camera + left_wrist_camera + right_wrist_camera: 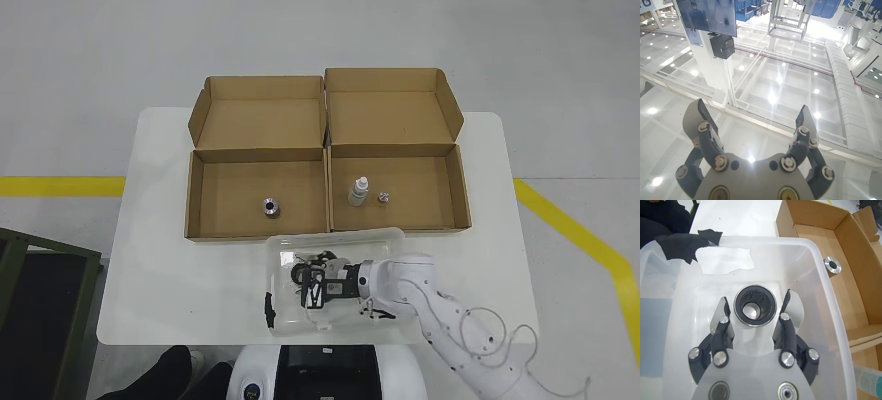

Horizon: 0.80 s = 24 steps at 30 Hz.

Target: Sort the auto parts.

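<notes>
My right gripper [756,294]: fingers spread, either side of black sleeve [755,308] | in clear bin [338,237], top view lower centre | my left gripper [752,103]: spread, empty

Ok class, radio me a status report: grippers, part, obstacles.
Left gripper open, pointing up. Right gripper open, astride upright black bearing in clear bin. No obstruction seen.

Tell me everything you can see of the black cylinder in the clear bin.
The cylinder is a short hollow sleeve, black on its end face and bore, with a thin silvery metal outer edge. Slotted tracks run down the inner wall, and something shiny shows at the bottom. It stands on end on the floor of the clear bin, open end up. The right tool is open, with one finger on each side; whether either touches it is unclear.
</notes>
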Motion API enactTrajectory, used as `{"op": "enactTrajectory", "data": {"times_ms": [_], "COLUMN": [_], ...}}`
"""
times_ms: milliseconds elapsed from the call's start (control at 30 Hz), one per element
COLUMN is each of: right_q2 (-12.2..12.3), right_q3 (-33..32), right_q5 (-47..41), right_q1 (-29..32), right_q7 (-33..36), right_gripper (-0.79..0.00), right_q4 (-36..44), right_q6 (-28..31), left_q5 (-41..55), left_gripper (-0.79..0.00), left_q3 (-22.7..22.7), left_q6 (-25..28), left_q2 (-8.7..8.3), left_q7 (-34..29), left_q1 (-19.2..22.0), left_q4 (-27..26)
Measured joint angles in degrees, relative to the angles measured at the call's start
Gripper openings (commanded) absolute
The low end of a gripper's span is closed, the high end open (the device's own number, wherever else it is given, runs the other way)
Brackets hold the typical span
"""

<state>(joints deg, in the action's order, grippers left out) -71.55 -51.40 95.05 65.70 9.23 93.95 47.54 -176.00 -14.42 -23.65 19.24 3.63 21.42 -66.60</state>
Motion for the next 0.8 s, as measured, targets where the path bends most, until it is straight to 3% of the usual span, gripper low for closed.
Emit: {"op": "enactTrajectory", "data": {"times_ms": [100,300,367,800], "right_q2": [0.0,0.2,0.4,2.1], "right_q3": [0.2,-0.3,-0.9,-7.6], "right_q5": [-0.1,-2.0,-2.8,-13.3], "right_q1": [-0.1,0.1,0.4,5.2], "right_q7": [-0.3,-1.4,-1.4,-2.5], "right_gripper": [-0.465,-0.723,-0.773,-0.785], "right_q4": [-0.3,-0.5,0.4,12.3], "right_q6": [-0.4,0.1,0.7,3.3], "left_q5": [0.0,0.0,0.0,0.0], "left_gripper": [0.0,0.0,0.0,0.0], "left_q3": [0.0,0.0,0.0,0.0], "left_q6": [0.0,0.0,0.0,0.0], "left_q2": [0.0,0.0,0.0,0.0], "left_q7": [0.0,0.0,0.0,0.0], "left_q1": [0.0,0.0,0.0,0.0], "left_q4": [0.0,0.0,0.0,0.0]}}
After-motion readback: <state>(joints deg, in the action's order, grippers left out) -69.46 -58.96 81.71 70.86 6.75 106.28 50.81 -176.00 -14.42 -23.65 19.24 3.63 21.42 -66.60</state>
